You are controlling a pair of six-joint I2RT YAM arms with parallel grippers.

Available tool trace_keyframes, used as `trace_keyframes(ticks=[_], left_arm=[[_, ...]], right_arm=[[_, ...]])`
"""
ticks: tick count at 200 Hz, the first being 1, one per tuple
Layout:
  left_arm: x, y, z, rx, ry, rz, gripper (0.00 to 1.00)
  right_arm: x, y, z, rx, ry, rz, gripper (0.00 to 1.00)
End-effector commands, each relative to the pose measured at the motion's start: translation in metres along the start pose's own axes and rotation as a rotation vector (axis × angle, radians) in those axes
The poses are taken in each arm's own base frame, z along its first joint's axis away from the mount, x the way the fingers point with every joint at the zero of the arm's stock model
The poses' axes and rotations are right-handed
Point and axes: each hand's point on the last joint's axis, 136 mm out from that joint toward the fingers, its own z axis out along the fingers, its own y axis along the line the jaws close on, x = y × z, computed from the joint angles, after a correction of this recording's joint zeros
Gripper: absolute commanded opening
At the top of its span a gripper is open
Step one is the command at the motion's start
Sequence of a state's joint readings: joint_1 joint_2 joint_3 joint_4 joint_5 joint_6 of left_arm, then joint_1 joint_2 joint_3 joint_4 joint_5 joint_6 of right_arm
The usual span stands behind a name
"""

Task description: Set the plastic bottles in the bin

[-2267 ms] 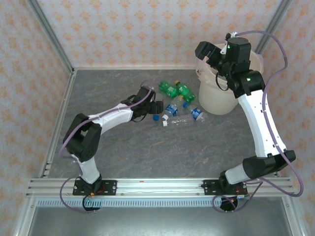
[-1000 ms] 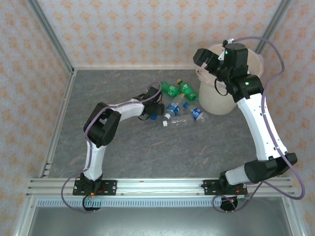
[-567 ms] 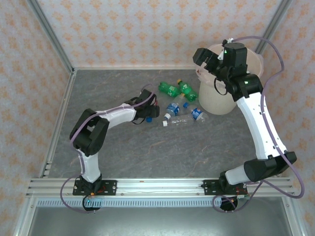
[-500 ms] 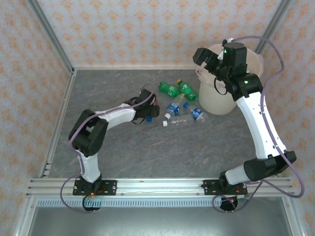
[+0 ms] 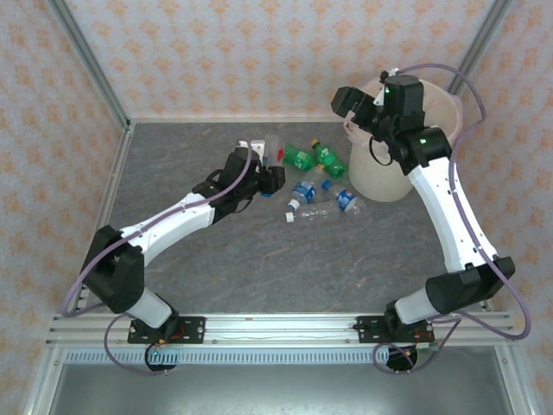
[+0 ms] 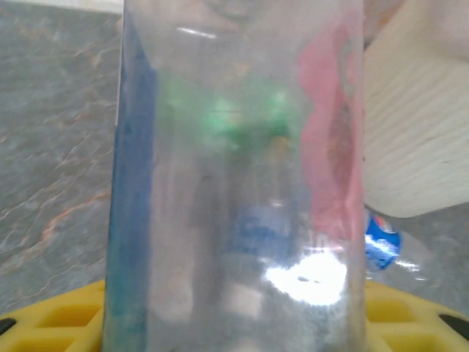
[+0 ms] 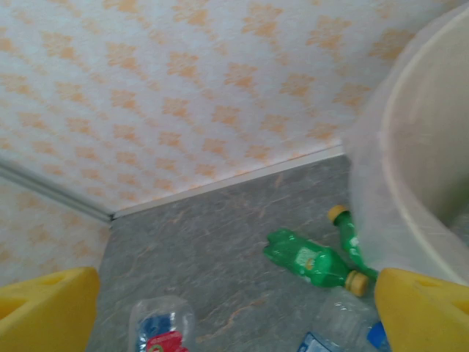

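My left gripper (image 5: 262, 166) is shut on a clear plastic bottle (image 5: 266, 153) with a red and blue label, held up above the table left of the pile. In the left wrist view that bottle (image 6: 234, 183) stands upright between the yellow fingers (image 6: 58, 319). Two green bottles (image 5: 298, 157) (image 5: 327, 160) and clear blue-labelled bottles (image 5: 301, 192) (image 5: 346, 201) lie on the table beside the cream bin (image 5: 380, 177). My right gripper (image 5: 350, 102) hangs open and empty over the bin's left rim. The right wrist view shows the bin wall (image 7: 410, 183), a green bottle (image 7: 308, 260) and the held bottle (image 7: 157, 326).
A crushed clear bottle (image 5: 315, 212) and a blue-capped one lie among the pile. Patterned walls close the back and sides. Bare grey table (image 5: 259, 259) stretches in front of the pile and to the left.
The left arm has stretched out and lifted the red-labelled bottle off the table, up and toward the back. The right gripper has drifted slightly left at the bin's rim.
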State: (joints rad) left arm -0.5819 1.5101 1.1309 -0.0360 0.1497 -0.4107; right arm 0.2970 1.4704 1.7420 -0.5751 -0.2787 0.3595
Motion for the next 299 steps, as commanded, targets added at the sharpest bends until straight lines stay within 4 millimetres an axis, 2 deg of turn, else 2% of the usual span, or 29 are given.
trace_keyframes(ticks=[1,30,54,79,121,170,222,250,266,299], left_arm=[[-0.021,-0.021,-0.016,0.088,-0.075,0.036,0.5],[-0.036,-0.038,-0.034,0.157,-0.132,0.05,0.5],[-0.045,-0.047,-0.044,0.193,-0.16,0.058,0.5],[-0.05,-0.056,-0.05,0.224,-0.177,0.07,0.5],[-0.052,-0.063,-0.054,0.241,-0.184,0.082,0.5],[-0.052,-0.067,-0.057,0.249,-0.182,0.091,0.5],[-0.05,-0.071,-0.062,0.257,-0.18,0.094,0.51],[-0.05,-0.07,-0.068,0.257,-0.19,0.092,0.51],[-0.049,-0.069,-0.07,0.258,-0.186,0.091,0.51],[-0.046,-0.07,-0.072,0.26,-0.183,0.09,0.51]], right_arm=[[0.007,0.041,0.007,-0.151,0.033,-0.052,0.87],[0.034,0.073,0.021,-0.236,0.128,-0.1,0.8],[0.06,0.088,0.035,-0.292,0.216,-0.096,0.79],[0.078,0.104,0.039,-0.367,0.29,-0.104,0.8],[0.093,0.108,0.048,-0.403,0.357,-0.077,0.78],[0.111,0.118,0.046,-0.462,0.425,-0.069,0.78],[0.127,0.114,0.047,-0.448,0.468,-0.064,0.78],[0.129,0.111,0.049,-0.427,0.475,-0.046,0.78],[0.131,0.112,0.049,-0.431,0.482,-0.038,0.76],[0.134,0.115,0.047,-0.439,0.493,-0.04,0.61]])
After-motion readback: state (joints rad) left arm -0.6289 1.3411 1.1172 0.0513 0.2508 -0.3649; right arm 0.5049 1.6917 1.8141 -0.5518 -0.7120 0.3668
